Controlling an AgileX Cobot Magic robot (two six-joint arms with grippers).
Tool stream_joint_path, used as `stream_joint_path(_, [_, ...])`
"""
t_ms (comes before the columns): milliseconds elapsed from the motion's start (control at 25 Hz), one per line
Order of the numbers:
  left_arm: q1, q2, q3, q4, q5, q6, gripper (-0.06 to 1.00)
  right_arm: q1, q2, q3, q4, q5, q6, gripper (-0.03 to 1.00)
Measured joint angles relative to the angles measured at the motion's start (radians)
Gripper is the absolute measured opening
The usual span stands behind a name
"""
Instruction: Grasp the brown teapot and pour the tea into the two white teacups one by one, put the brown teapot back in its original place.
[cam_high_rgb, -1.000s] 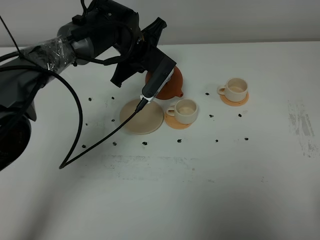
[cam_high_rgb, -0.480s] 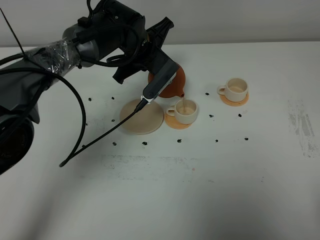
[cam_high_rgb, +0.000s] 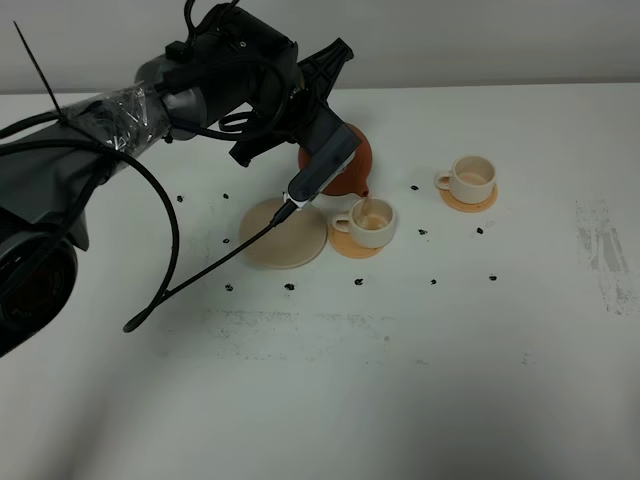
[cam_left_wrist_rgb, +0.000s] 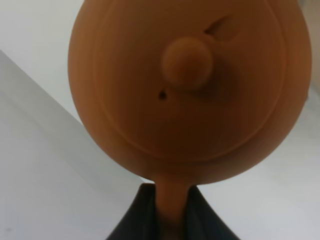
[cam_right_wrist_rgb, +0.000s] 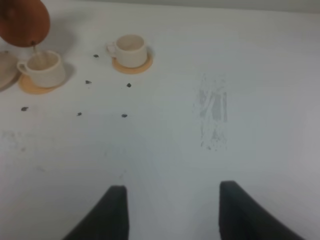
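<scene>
My left gripper (cam_left_wrist_rgb: 170, 216) is shut on the loop handle of the brown teapot (cam_high_rgb: 352, 165), which hangs tilted above the table with its spout down. The lid and its knob (cam_left_wrist_rgb: 186, 64) face the left wrist camera. A thin stream of tea (cam_right_wrist_rgb: 34, 47) falls from the spout into the nearer white teacup (cam_high_rgb: 370, 222), which stands on an orange coaster (cam_high_rgb: 352, 247). The other white teacup (cam_high_rgb: 472, 178) stands to the right on its own coaster (cam_high_rgb: 468, 201). The beige saucer (cam_high_rgb: 300, 240) lies bare to the left of the nearer cup. My right gripper (cam_right_wrist_rgb: 172, 212) is open and holds nothing, hovering over bare table.
Small dark specks (cam_high_rgb: 357, 282) are scattered on the white table around the cups and saucer. A black cable (cam_high_rgb: 165, 290) loops from the left arm over the table. A scuffed patch (cam_high_rgb: 605, 250) marks the right side.
The left arm has shifted slightly right and tipped the teapot further. The spout has come over the nearer cup, and tea now runs into it.
</scene>
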Motion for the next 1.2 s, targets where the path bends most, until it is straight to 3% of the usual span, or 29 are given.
stream_joint_path(480, [-0.025,0.001,0.0,0.089,-0.013,0.001,0.11,0.0,0.0,0.0,0.0,0.0,0.0,0.43])
stream_joint_path(1200, [-0.033,0.003,0.001,0.121,-0.032,0.038,0.11,0.0,0.0,0.0,0.0,0.0,0.0,0.43])
